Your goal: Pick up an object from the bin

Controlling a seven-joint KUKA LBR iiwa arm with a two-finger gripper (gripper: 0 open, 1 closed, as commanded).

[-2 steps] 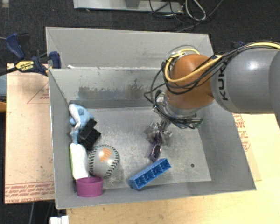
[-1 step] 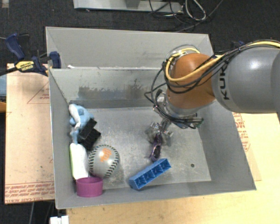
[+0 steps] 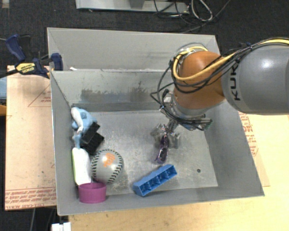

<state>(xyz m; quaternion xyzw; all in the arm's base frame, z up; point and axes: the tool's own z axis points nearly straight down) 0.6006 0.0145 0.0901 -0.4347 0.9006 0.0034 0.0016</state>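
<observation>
The bin (image 3: 135, 100) has steep sloped metal walls. If the arm (image 3: 265, 81) swings wide, its bulky orange cover (image 3: 202, 81) and looped cables could scrape the back wall, which they already hang close to. The end effector (image 3: 164, 146) points down at a dark purple object near the bin's middle. Whether it is apart or together cannot be told. The dark purple object shows between its fingers. The next nearest candidate is the blue brick (image 3: 155, 180), which lies just beside the tip toward the front wall. It sits at an angle, so a grasp not lined up across its narrow side could push it away. The baseball (image 3: 106, 165) is farther left and would probably roll if nudged. It would then disturb the white bottle (image 3: 80, 166) and the purple cup (image 3: 92, 192), both of which touch it or nearly do.

The bin is dull grey sheet metal, scuffed on the floor. The arm is smooth grey casing and its cover is glossy. The baseball is round and pale, with dark stitching and an orange mark. The brick is hard, studded plastic, long and flat. The bottle is slim and smooth. The cup is short, round and open-topped. Behind them lie a black blocky piece (image 3: 92, 137) and a light blue rounded toy (image 3: 79, 118).
</observation>
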